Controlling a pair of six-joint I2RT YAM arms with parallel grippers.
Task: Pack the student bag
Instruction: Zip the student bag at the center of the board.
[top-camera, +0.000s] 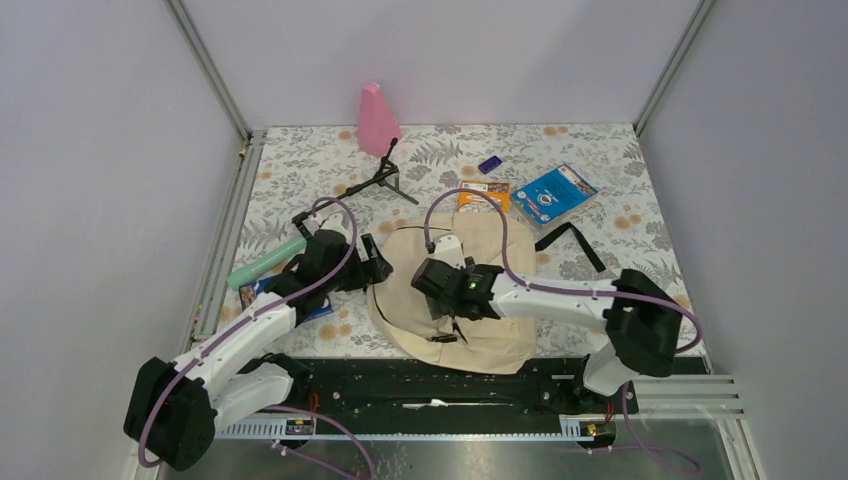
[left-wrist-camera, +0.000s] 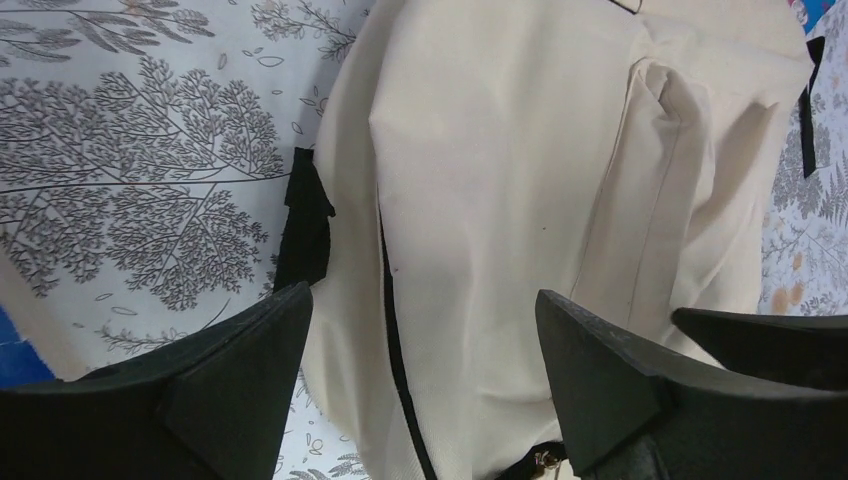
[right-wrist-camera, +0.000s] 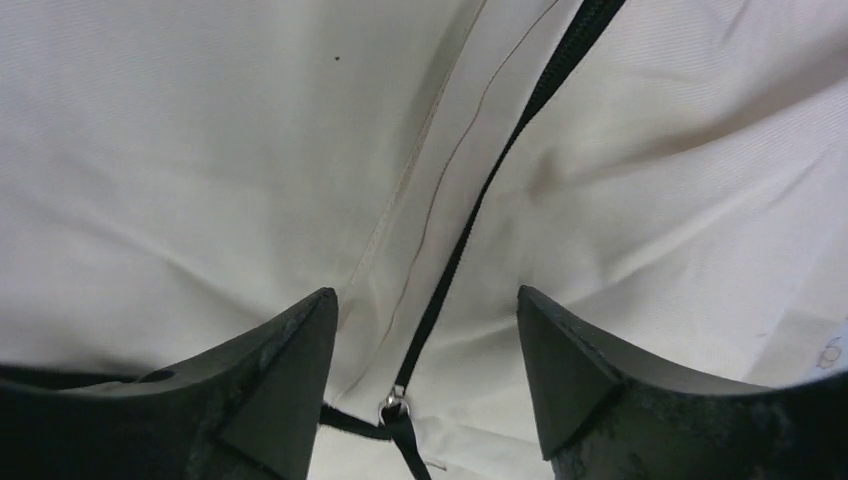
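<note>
Zipper (right-wrist-camera: 470, 235) lies inside spread right pincer (right-wrist-camera: 425, 292); left pincer (left-wrist-camera: 422, 292) spread at student bag (left-wrist-camera: 500, 150) edge.

I can't read a single word from any of my cameras. The blue packet (top-camera: 553, 193) and the orange packet (top-camera: 485, 194) at the far side of the surface (top-camera: 300, 170) both carry printing, but from the top view it is too small to make out. The student bag (left-wrist-camera: 480, 200) shows in both wrist views as plain unlettered fabric.
</note>
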